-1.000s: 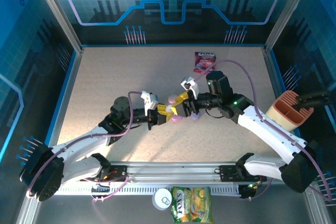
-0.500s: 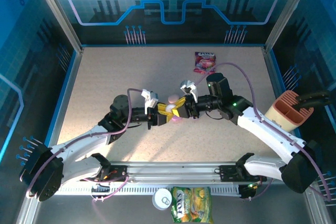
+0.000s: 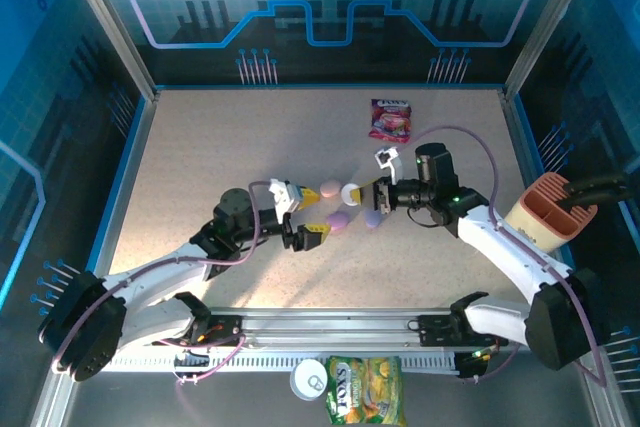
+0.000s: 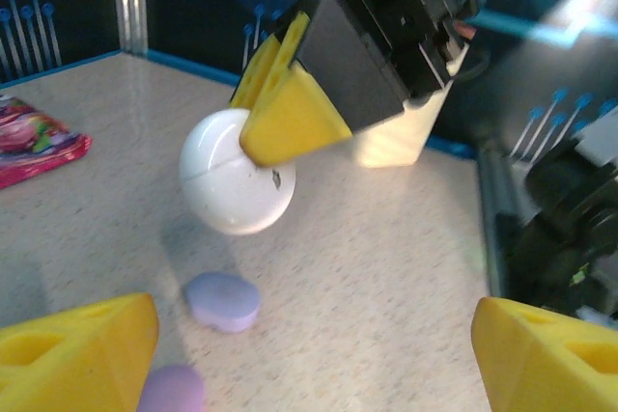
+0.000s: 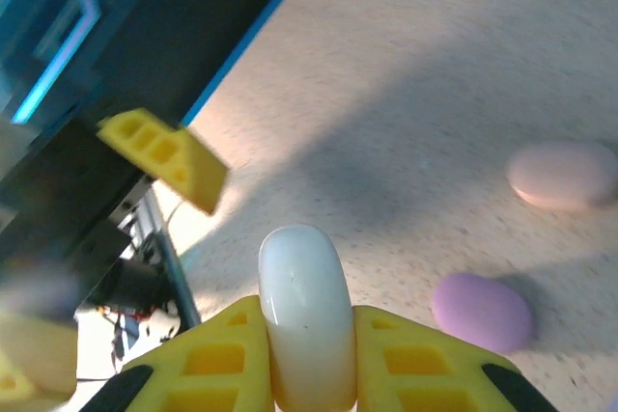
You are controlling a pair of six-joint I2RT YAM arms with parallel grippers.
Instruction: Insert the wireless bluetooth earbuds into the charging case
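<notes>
Mid-table: right fingers (image 5: pixel 217 359) pinch white case (image 5: pixel 301 306); left fingers (image 4: pixel 82 349) spread; pink case (image 5: pixel 562 174), purple cases (image 4: pixel 222 301) near.

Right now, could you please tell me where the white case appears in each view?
Top external: white case at mid-table, held in the right pincer.
Left wrist: upper left of centre, clamped.
Right wrist: bottom centre, between yellow fingers.
Shared landmark: the purple case.

Over the middle of the desk (image 3: pixel 200 147), first case (image 3: pixel 352 193) sits between the right fingers (image 5: pixel 410 354). Second case (image 3: pixel 329 188) lies just left; third case (image 3: pixel 338 221) and fourth case (image 3: pixel 372 217) nearer. Sachet (image 3: pixel 390 119) lies far.
</notes>
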